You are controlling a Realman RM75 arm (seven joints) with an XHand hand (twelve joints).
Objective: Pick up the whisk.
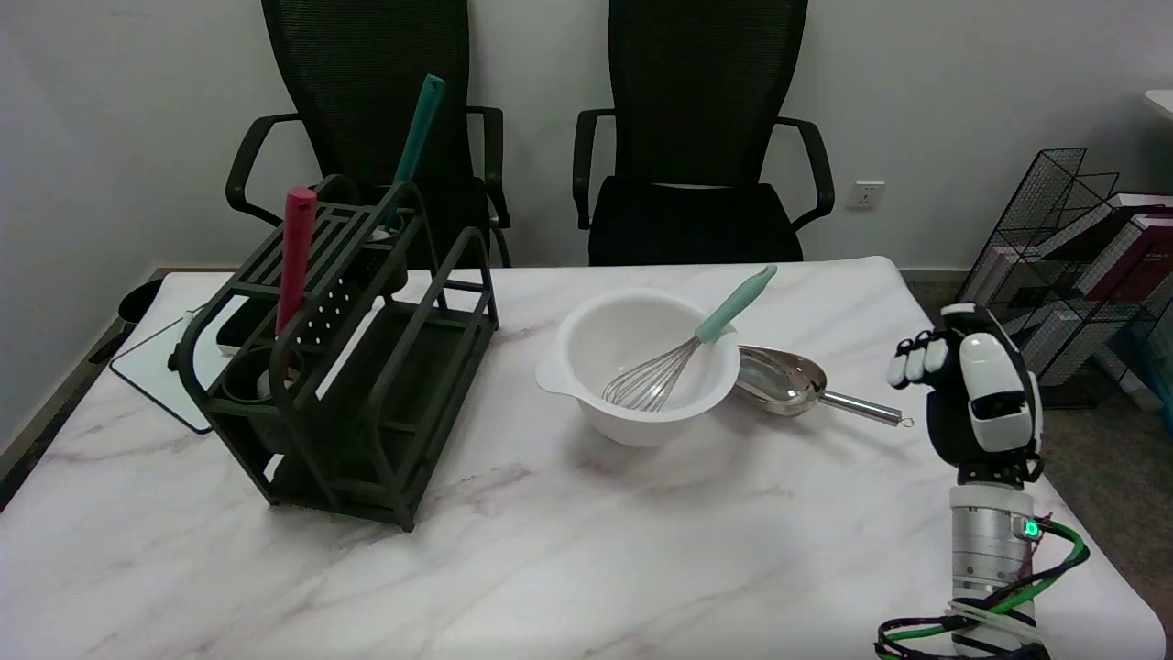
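Leaning in the white bowl (637, 362), the whisk (692, 344) with wire head low inside and mint handle (735, 303) tilted up over the far right rim. Just beside the bowl on the right, a steel scoop (788, 378), its thin handle pointing toward the right hand (976, 394). Upright near the table's (586, 550) right edge, well apart from the whisk, holding nothing; fingers seemingly curled inward, though seen from the back, so hard to tell how closed. Not yet started, the reach itself. Better to spread the fingers first, then approach from the right and above the scoop, aiming at the free upper part of the handle beyond the rim. Closing around it, then lifting along its slope, to avoid tipping the bowl. Farther left, a dark rack (367, 367) with a red tool (295, 257) and a teal one (417, 137).
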